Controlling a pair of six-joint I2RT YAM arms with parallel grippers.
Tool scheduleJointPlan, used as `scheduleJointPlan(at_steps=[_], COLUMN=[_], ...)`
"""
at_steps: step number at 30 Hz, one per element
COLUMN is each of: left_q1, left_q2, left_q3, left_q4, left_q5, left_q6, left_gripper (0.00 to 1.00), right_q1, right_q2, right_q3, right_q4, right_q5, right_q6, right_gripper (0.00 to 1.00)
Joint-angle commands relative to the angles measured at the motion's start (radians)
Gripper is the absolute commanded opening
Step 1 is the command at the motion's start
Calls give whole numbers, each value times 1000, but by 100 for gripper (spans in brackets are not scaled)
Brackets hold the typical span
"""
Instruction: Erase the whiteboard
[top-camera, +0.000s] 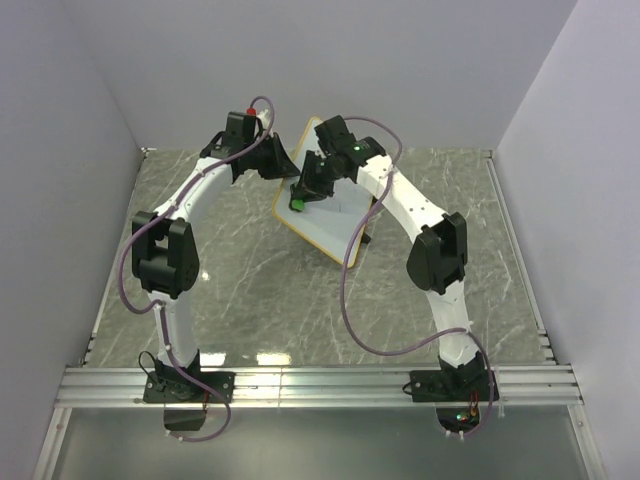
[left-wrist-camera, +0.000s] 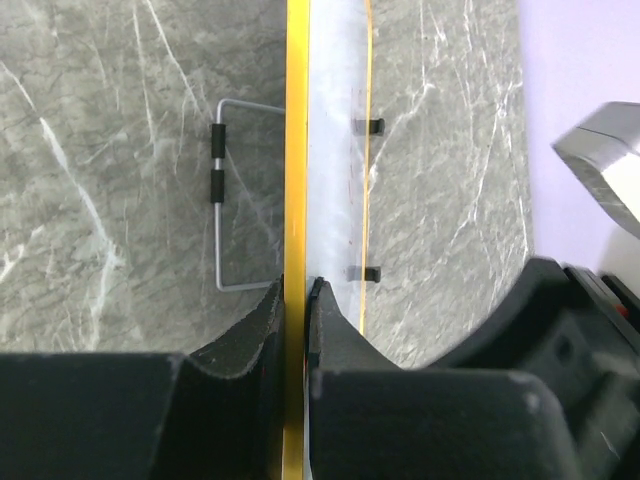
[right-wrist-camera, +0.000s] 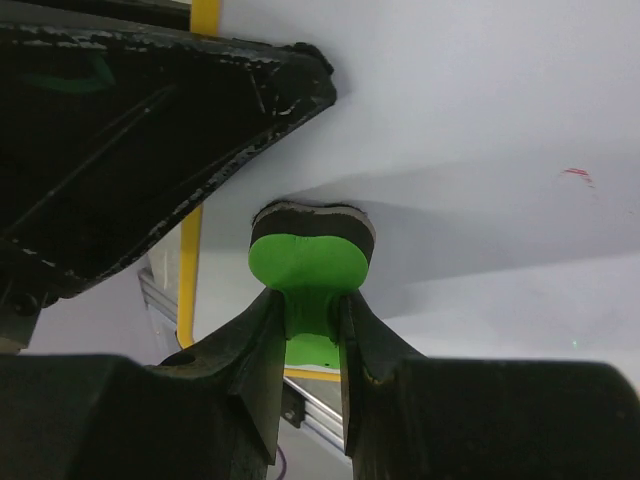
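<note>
Though tilted, whiteboard (left-wrist-camera: 335, 150) on wire stand (left-wrist-camera: 217, 240).

We find both arms arched up from their bases at the near edge. Their elbows are bowed outward and their wrists lean in toward each other at the far middle. The left claw (left-wrist-camera: 297, 286) is pinched tight on the rim of the whiteboard (left-wrist-camera: 335, 150), with one finger on each face. The right claw (right-wrist-camera: 312, 302) is angled down and to the left. Its fingers are clamped on the waist of the green eraser (right-wrist-camera: 310, 262), whose pad lies against the board face.
</note>
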Motion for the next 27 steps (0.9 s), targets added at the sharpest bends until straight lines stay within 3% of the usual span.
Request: scheduleJointPlan(at_steps=[1, 10, 18, 20, 23, 27], left_q1=[-37, -38, -40, -42, -46, -61], left_q2=[-33, -59, -53, -48, -38, -30], left_q3=[-30, -65, -49, -47, -42, -44], left_q4=[-157, -173, -173, -170, -168, -170], left_q5=[-13, 4, 7, 12, 20, 21], left_q6=[102, 127, 130, 128, 125, 127], left_gripper=[0, 0, 0, 0, 0, 0], right_q1=[3, -116, -133, -129, -109, -98], right_q2=[67, 28, -63, -43, 24, 138], right_q3=[45, -297, -550, -524, -359, 32], right_q4=[-23, 67, 72, 66, 18, -55], right_q5=[-7, 42, 105, 82, 53, 7], right_q6=[23, 23, -51, -48, -46, -10], right_gripper=[0, 0, 0, 0, 0, 0])
